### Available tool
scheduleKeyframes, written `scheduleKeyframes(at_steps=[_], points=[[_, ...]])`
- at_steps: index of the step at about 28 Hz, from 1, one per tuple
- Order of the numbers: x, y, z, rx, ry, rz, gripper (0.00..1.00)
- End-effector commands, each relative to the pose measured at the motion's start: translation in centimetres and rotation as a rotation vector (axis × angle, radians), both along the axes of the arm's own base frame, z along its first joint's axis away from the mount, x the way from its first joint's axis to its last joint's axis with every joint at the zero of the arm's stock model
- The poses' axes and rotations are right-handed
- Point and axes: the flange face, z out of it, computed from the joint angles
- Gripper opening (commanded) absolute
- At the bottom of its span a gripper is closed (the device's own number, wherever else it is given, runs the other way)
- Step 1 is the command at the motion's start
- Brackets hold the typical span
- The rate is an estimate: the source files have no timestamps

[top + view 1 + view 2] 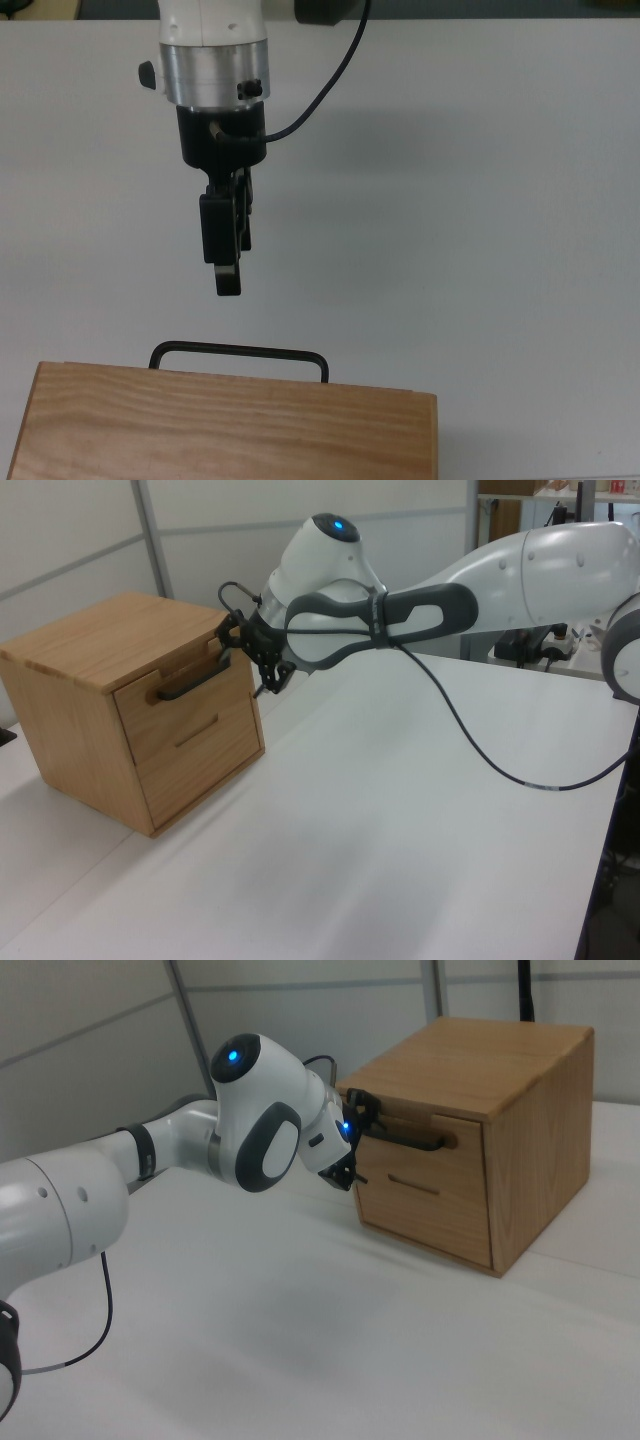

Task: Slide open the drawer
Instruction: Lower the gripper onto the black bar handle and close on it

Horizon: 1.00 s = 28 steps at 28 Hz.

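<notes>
The drawer (pixel 172 712) is the upper front panel of a light wooden cabinet (pixel 100 640), and it sits shut. Its black bar handle (pixel 195 678) runs across the panel. My gripper (pixel 250 667) hovers just in front of the handle's middle, open, with one finger above bar height and one below. In the right view the gripper (pixel 356 1142) is right beside the handle (pixel 405 1137) and the drawer (pixel 430 1163). From the top view the gripper (pixel 228 283) stops a little short of the handle (pixel 240 351); the drawer front is hidden under the cabinet top (pixel 225 425).
A lower panel with a thin groove (pixel 197 730) sits under the drawer. The cabinet stands on a white table (pixel 400 810). A black cable (pixel 470 730) hangs from the arm over the table. Shelves and equipment (pixel 540 630) stand beyond the table's far edge.
</notes>
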Motion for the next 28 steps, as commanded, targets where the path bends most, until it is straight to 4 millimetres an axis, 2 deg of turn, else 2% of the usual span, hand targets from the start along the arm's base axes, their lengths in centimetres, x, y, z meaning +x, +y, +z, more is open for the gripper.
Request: scheduleKeyframes(at_steps=[1, 11, 14, 15, 18, 21, 24, 28], points=[[1.1, 0.2, -1.0, 0.034, -0.136, -0.03, 1.0], [2.2, 0.0, -2.9, 0.045, -0.267, -0.042, 0.98], [2.3, 0.0, -2.8, 0.048, -0.301, -0.044, 0.96], [2.3, 0.0, -2.9, 0.048, -0.313, -0.045, 0.87], [2.3, 0.9, -3.0, 0.049, -0.316, -0.031, 0.73], [2.3, 1.3, -3.0, 0.048, -0.316, -0.026, 0.51], [2.4, 1.3, -3.5, 0.044, -0.31, -0.023, 0.44], [2.7, 1.4, -4.6, 0.041, -0.297, -0.022, 0.44]])
